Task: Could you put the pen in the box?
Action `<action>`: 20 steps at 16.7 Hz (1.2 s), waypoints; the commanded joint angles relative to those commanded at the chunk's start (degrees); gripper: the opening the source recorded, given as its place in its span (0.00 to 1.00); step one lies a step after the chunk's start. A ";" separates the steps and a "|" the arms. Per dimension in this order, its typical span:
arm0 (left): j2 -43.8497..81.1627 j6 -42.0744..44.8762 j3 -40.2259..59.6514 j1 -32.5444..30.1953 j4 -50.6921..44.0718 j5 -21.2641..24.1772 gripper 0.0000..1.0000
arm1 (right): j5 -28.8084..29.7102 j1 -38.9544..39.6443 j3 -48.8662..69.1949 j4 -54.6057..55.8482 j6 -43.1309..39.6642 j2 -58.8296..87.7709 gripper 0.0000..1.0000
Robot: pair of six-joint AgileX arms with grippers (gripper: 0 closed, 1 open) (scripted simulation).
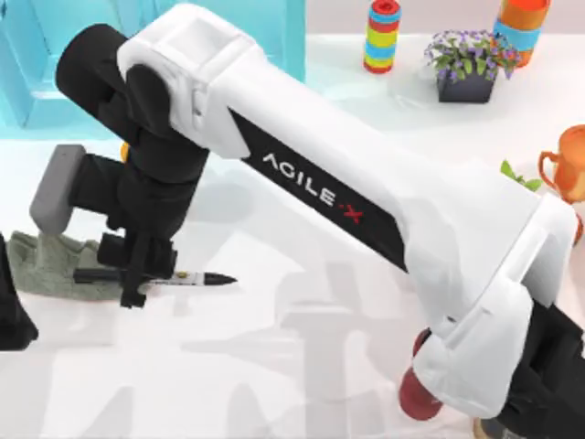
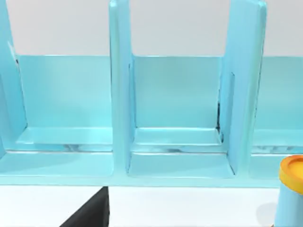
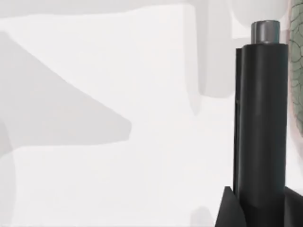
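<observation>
The pen (image 1: 196, 278) lies level near the table's left side, its black cap end over a grey-green ridged object and its tip pointing right. My right gripper (image 1: 137, 279) reaches down from the long white arm and is shut on the pen at the cap end of its barrel. The right wrist view shows the black cap (image 3: 262, 118) close up, with dark fingers (image 3: 229, 213) on either side of it. The light-blue box (image 1: 55, 55) stands at the back left, and its dividers (image 2: 120, 94) face my left wrist camera. My left arm (image 1: 11, 315) sits parked at the left edge.
A yellow-lidded blue tub (image 2: 291, 189) stands in front of the box. At the back right are a striped ring stack (image 1: 382, 37), a flower pot (image 1: 468, 64) and an orange-blue cylinder (image 1: 521, 27). An orange cup (image 1: 571, 165) is at the right edge and a red object (image 1: 419, 393) sits under the right arm.
</observation>
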 joint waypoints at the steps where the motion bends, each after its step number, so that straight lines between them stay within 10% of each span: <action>1: 0.00 0.00 0.00 0.00 0.00 0.00 1.00 | 0.00 0.00 0.00 0.00 0.00 0.00 0.00; 8: 0.00 0.00 0.00 0.00 0.00 0.00 1.00 | 6.04 -15.82 -16.67 6.94 13.12 -15.02 0.00; 20: 0.00 0.00 0.00 0.00 0.00 0.00 1.00 | 17.08 -74.80 -89.12 38.97 66.70 -61.42 0.00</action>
